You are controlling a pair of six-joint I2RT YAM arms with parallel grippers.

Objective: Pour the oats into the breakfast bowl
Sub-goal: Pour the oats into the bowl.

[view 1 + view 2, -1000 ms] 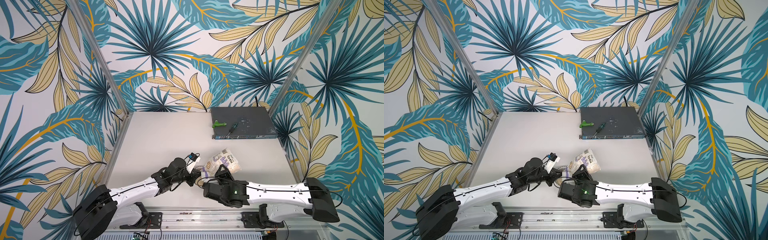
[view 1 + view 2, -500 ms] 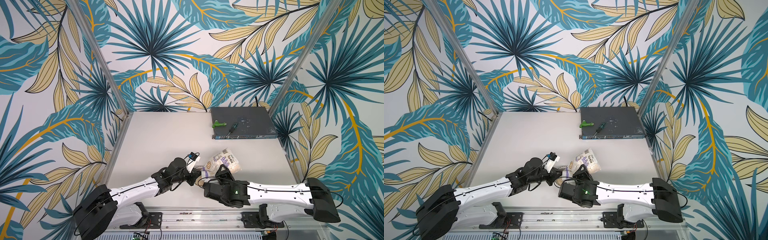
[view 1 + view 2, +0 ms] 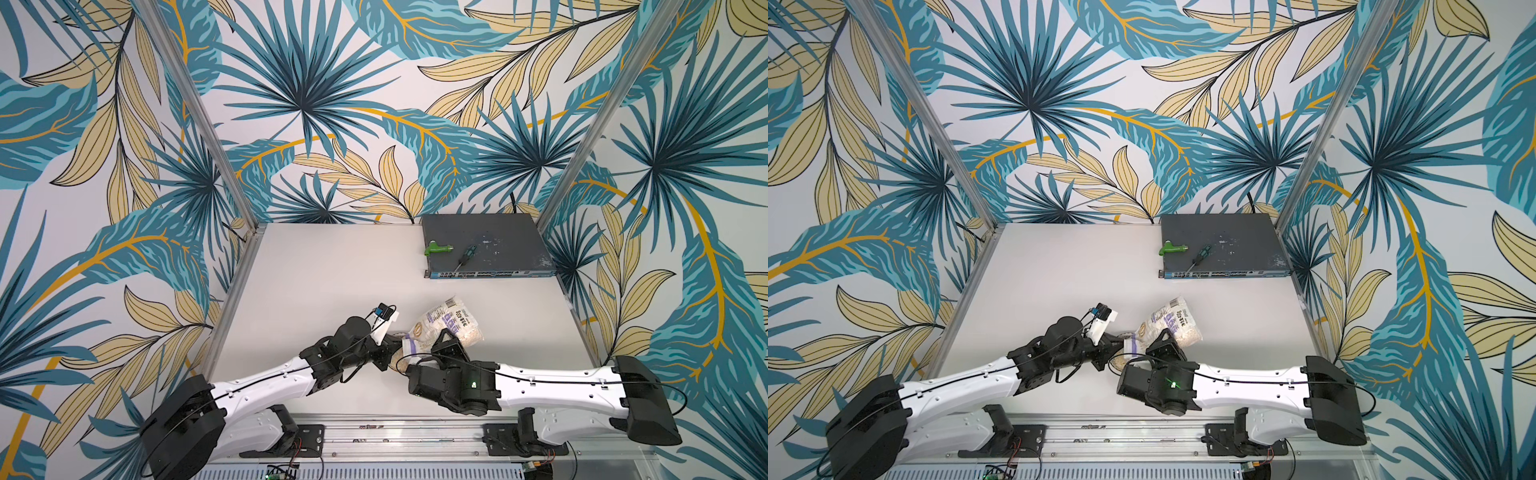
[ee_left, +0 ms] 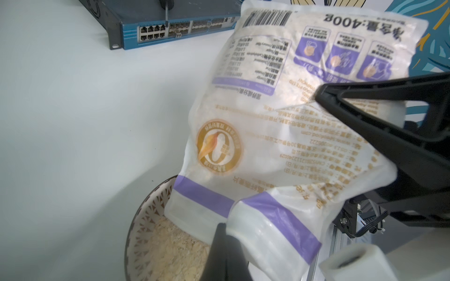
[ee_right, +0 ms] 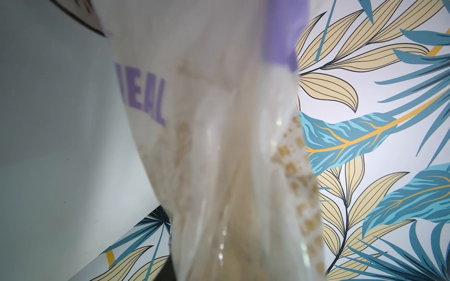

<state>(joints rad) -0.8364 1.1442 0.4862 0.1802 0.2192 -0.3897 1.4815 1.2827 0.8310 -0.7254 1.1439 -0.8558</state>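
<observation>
**Oats bag** tilted mouth-down over the breakfast bowl, at the near middle of the table. The print reads upside down in the left wrist view: "400g", a barcode, a gold round seal with a large "0", and a nutrition panel too small to read. The right wrist view shows the purple letters "EAL" on the film. Pale flakes lie in the bowl beneath the bag's purple-banded mouth.

Against the frame one second earlier, both arms and the bag keep almost the same pose.

Left pincer — closed tight on the folded film at the bag's mouth. Right pincer — partly closed, clamping the bag's body further up.

Far right: a network switch carrying a green tool and a screwdriver.
</observation>
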